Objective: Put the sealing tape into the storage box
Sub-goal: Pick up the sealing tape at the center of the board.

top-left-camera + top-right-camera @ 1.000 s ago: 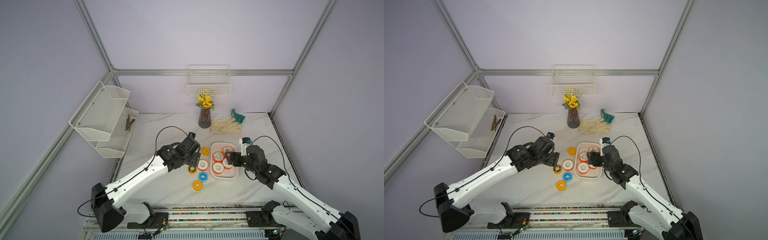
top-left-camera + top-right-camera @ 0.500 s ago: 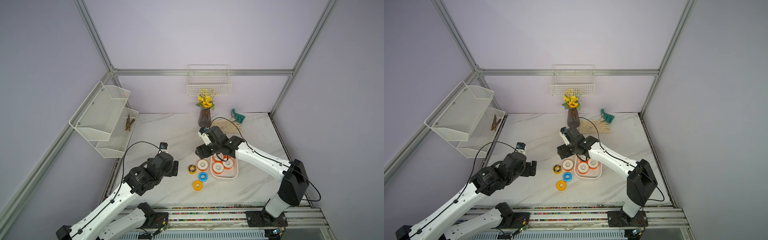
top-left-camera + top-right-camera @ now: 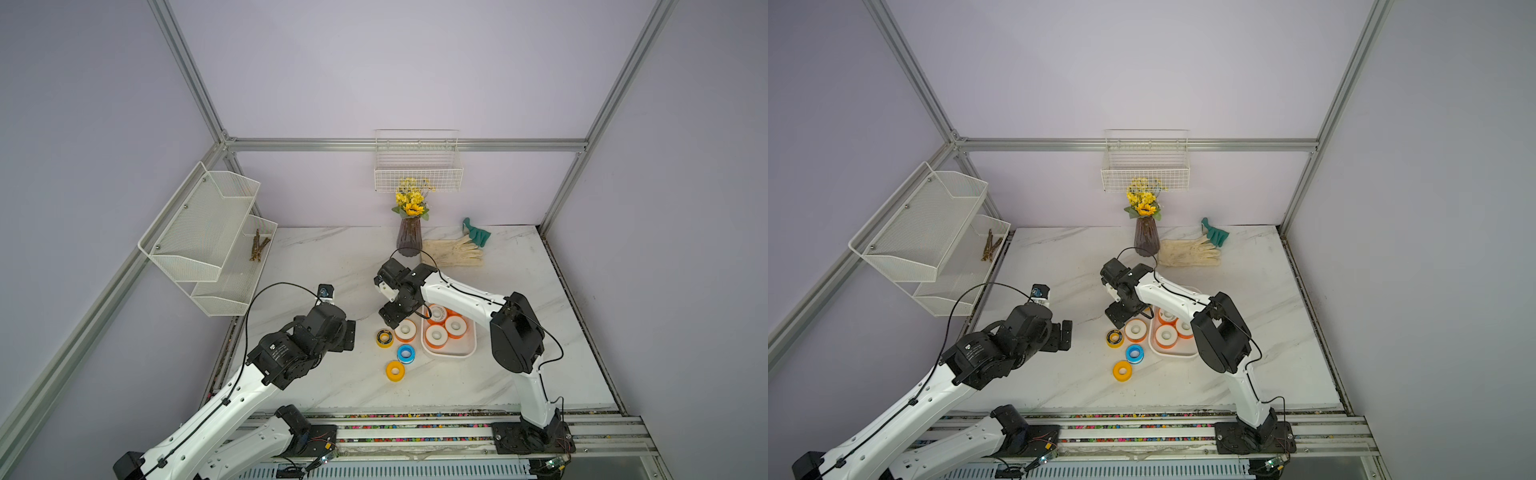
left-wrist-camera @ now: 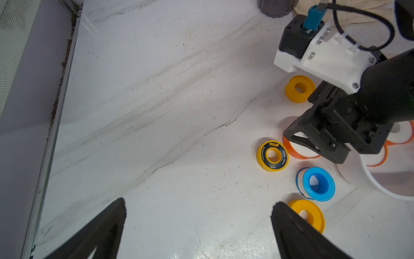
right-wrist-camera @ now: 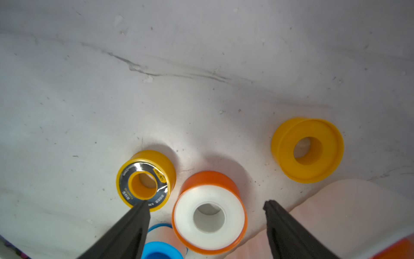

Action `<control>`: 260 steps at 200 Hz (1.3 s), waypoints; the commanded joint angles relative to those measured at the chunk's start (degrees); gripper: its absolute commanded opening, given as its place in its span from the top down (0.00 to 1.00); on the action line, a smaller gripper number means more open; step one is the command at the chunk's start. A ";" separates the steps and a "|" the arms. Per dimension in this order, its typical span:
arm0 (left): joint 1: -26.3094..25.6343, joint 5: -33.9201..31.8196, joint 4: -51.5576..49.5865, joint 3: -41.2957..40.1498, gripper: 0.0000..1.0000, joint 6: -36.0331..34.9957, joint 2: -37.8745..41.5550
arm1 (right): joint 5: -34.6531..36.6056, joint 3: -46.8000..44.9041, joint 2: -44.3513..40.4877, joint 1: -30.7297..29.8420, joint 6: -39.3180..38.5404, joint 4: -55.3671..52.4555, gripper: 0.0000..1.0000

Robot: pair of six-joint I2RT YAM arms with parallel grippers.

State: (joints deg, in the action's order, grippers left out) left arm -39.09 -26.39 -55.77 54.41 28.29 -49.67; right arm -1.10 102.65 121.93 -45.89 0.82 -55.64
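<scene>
1. In both top views, the storage box [image 3: 449, 354] holds 4 sealing tape spools [image 3: 436, 336]. A 5th, the orange spool [image 3: 405, 331], lies flat on the table [image 3: 324, 266] just beside the box rim at 9 o'clock. The right gripper [image 3: 392, 319] hangs over it from 11 o'clock, and the left gripper [image 3: 348, 335] sits well apart at 9 o'clock.
2. In the left wrist view, our left jaws stand fully apart and empty. The black-yellow spool [image 4: 272, 155], blue spool [image 4: 318, 183] and 2 yellow spools [image 4: 299, 88] lie loose on the table.
3. In the right wrist view, our right jaws are spread wide and hold nothing, the fingertips [image 5: 141, 213] straddling the orange spool. It lies hole up and, being round, has no long axis. We judge the right arm nearer: descend, then close.
</scene>
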 commanded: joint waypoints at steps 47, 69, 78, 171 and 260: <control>0.51 0.10 1.36 -0.44 0.00 -0.23 -0.40 | 2.48 1.07 2.75 -0.87 -3.70 -5.65 0.12; 0.52 0.24 1.30 -0.45 0.00 -0.26 -0.59 | 3.55 1.08 3.92 -1.09 -3.91 -6.19 0.12; 0.53 0.29 1.29 -0.45 0.00 -0.27 -0.62 | 3.68 1.02 4.21 -1.13 -4.07 -6.33 0.13; 0.60 0.64 1.29 -0.45 0.00 -0.34 -1.23 | 4.14 1.10 5.45 -1.31 -4.01 -6.35 0.16; 0.81 0.73 1.30 -0.34 0.00 -0.74 -1.83 | 4.09 0.95 6.08 -1.45 -3.22 -5.65 0.22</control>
State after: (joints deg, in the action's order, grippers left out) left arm -38.63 -25.78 -55.77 54.41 27.88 -51.64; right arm 2.33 102.85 126.17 -46.94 -2.81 -61.06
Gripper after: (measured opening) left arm 0.997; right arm 0.775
